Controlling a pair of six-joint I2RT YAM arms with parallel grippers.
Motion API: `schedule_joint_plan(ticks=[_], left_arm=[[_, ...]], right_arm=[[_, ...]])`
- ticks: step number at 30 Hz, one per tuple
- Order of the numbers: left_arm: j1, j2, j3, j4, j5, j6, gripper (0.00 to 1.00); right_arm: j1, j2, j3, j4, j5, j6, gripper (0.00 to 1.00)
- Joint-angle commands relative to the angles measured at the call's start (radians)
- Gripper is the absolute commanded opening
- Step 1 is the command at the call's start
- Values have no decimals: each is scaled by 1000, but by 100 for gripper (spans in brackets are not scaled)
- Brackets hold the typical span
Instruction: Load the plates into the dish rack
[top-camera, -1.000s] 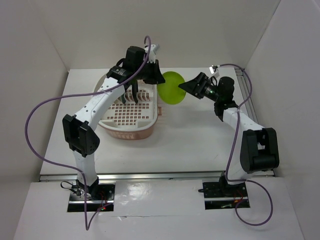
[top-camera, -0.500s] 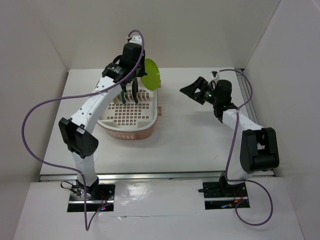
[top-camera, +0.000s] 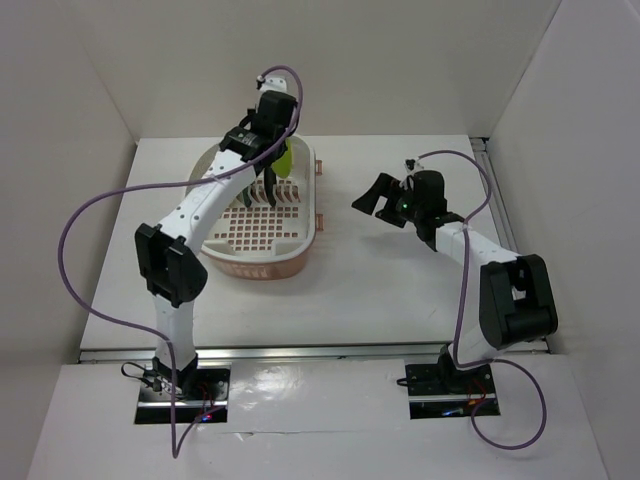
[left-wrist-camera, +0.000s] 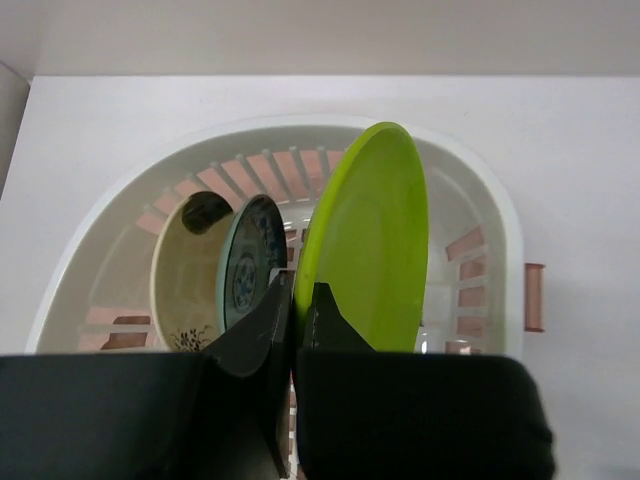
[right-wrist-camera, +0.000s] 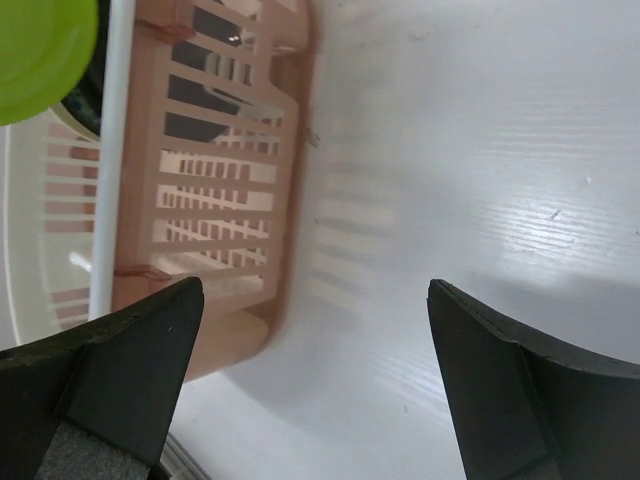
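At the far left of the table (top-camera: 380, 290), the dish rack (top-camera: 262, 265) sits with its far end hidden under the left arm (top-camera: 205, 205) in the top view. Inside that end, the left wrist view shows three plates standing on edge. The lime green plate (left-wrist-camera: 375, 235) has its lower rim cut off behind the fingers (left-wrist-camera: 325, 320). Beside it are the blue-green patterned plate (left-wrist-camera: 245, 275) and the cream plate (left-wrist-camera: 185, 285), each partly covered by its neighbour. Whether they sit between the prongs cannot be made out. The left gripper (left-wrist-camera: 295, 300) pinches the lime plate's lower edge. The right gripper (right-wrist-camera: 320, 330), jaws spread wide and holding nothing, hangs over the table just right of the rack.
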Motion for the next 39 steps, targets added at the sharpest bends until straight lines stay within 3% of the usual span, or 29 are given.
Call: schedule_joint_plan(ticks=[1, 22, 27, 39], left_arm=[[7, 50, 30, 40, -52, 48, 0], [-31, 132, -4, 106, -101, 121, 0], [-68, 132, -4, 106, -198, 121, 0], [-88, 161, -14, 64, -284, 71, 0]], right_arm=[[14, -45, 44, -55, 51, -68, 100], [23, -4, 55, -37, -43, -71, 100], [23, 5, 55, -28, -52, -60, 100], [33, -13, 55, -37, -52, -60, 100]])
